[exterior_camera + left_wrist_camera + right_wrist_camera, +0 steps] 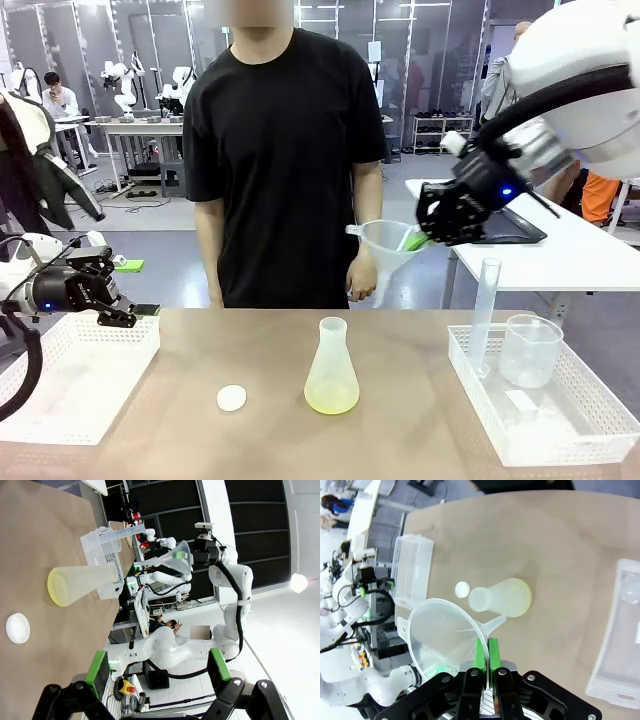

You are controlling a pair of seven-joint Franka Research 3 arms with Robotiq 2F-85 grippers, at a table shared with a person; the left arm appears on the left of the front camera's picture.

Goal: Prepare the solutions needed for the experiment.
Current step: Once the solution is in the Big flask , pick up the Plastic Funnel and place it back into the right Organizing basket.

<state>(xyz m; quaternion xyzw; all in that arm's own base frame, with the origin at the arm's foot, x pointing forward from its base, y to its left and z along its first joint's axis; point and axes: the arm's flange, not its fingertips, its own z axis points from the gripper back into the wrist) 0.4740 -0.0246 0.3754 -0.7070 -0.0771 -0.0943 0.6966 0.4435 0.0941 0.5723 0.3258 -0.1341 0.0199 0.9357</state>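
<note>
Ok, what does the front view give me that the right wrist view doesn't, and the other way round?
Front view: the person standing at the far side of the table, the tall cylinder upright in the right tray, and the yellowish solution seen side-on as a shallow layer. Right wrist view: a look down into the funnel bowl, with the right gripper fingers shut on its rim. Both: the funnel held up off the table, the conical flask, the white cap beside it, the left tray and the right tray.
</note>
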